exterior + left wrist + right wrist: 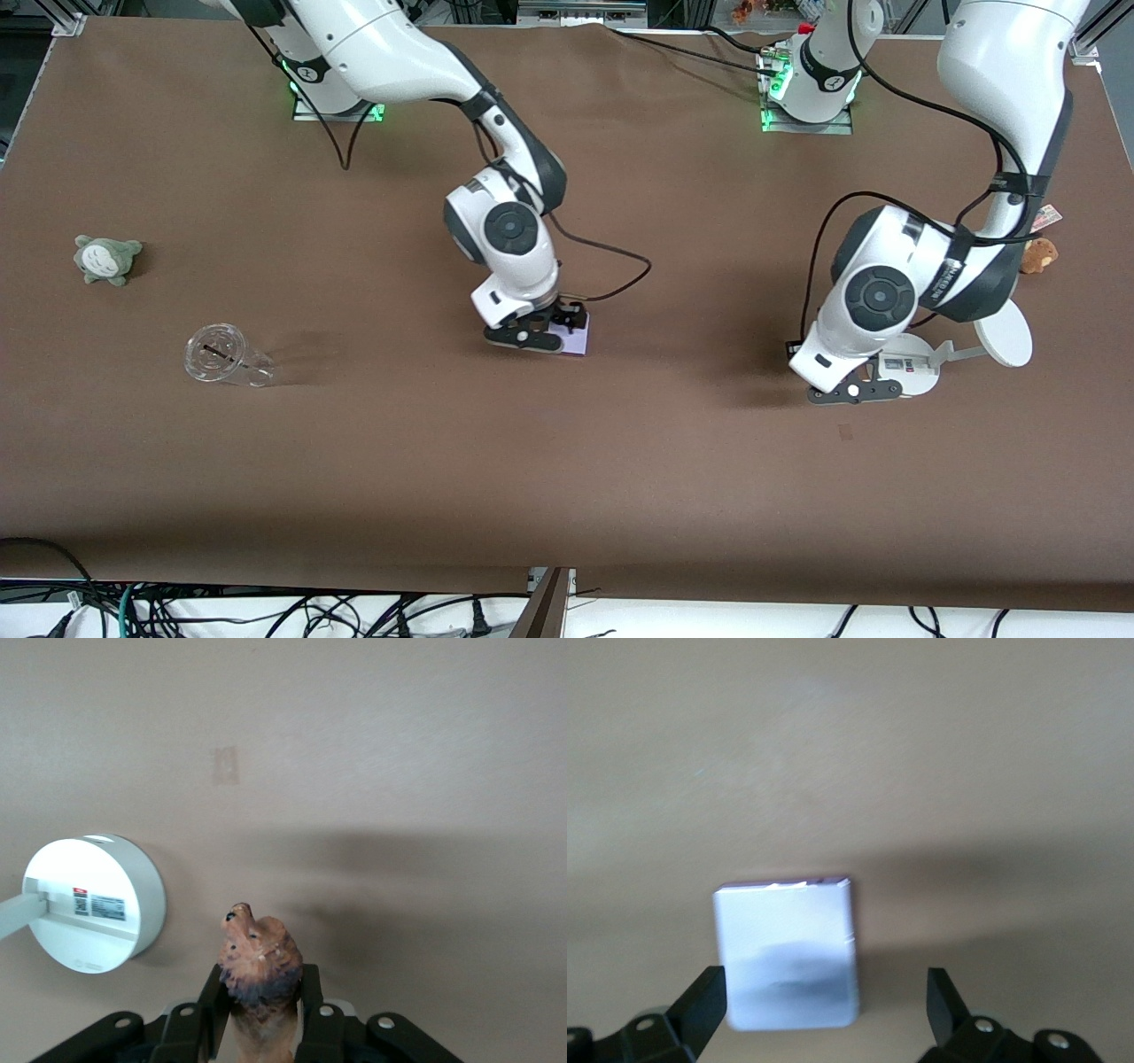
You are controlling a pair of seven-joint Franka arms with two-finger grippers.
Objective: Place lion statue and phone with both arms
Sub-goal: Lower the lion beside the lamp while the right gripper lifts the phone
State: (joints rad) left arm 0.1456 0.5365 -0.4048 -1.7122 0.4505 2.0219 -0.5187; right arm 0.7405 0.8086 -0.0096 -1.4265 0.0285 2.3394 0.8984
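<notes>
two franka arms work over a brown table point(354, 461). the left gripper point(259, 1020) is clamped on the lion statue point(260, 970), the reddish-brown figurine pinched between both fingers point(213, 1001) with its head poking out past the fingertips, held above the tabletop just beside the round base of a white stand point(93, 902). near the middle of the table, the right gripper point(826, 999) hangs low with its fingers spread wide around the phone point(787, 952), which lies flat on the table; one finger point(702, 999) sits right at the slab's edge, the other stands clear of it. a grey-green plush point(106, 258) and a toppled clear plastic cup point(223, 357) lie toward the right arm's end of the table; a tan-brown plush point(1038, 255) sits toward the left arm's end.
</notes>
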